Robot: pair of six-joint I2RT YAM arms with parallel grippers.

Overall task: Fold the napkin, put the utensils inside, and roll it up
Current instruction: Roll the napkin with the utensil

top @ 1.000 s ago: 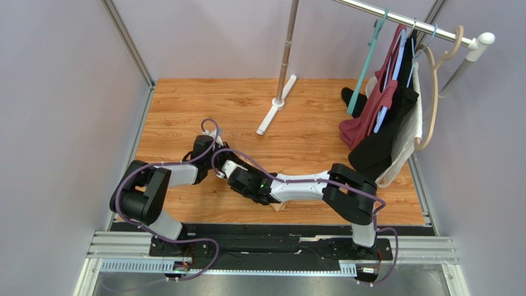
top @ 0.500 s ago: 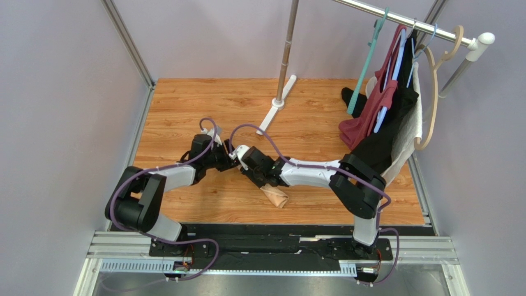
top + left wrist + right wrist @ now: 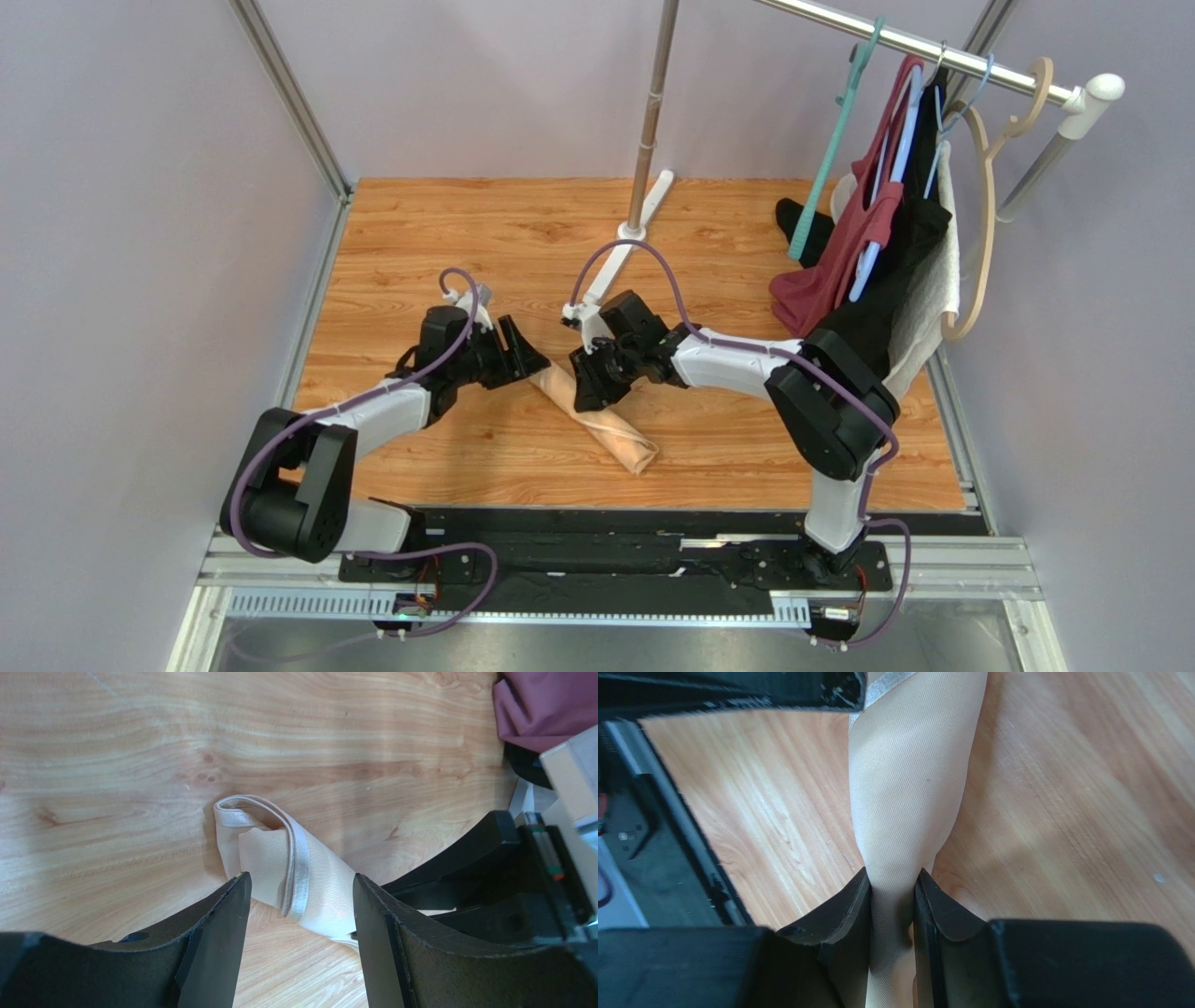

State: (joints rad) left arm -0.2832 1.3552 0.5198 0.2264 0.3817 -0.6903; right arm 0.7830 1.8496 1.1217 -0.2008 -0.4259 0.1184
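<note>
Right wrist view: at lower centre, the rolled napkin (image 3: 910, 798) is pinched tightly between the fingers (image 3: 843, 917) of the right gripper (image 3: 892, 896). In the left wrist view, the left gripper (image 3: 298, 882) is spread wide, and the napkin's far end is seen between its tips.

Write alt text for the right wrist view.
The right gripper is pinched shut on a rolled peach napkin. The napkin runs away from it up the frame, lying across a wooden table.

Soft, faintly sheened cloth napkin (image 3: 316, 875) on smooth wood-grain table (image 3: 140, 742); matt black, probably plastic fingers (image 3: 210, 952).
</note>
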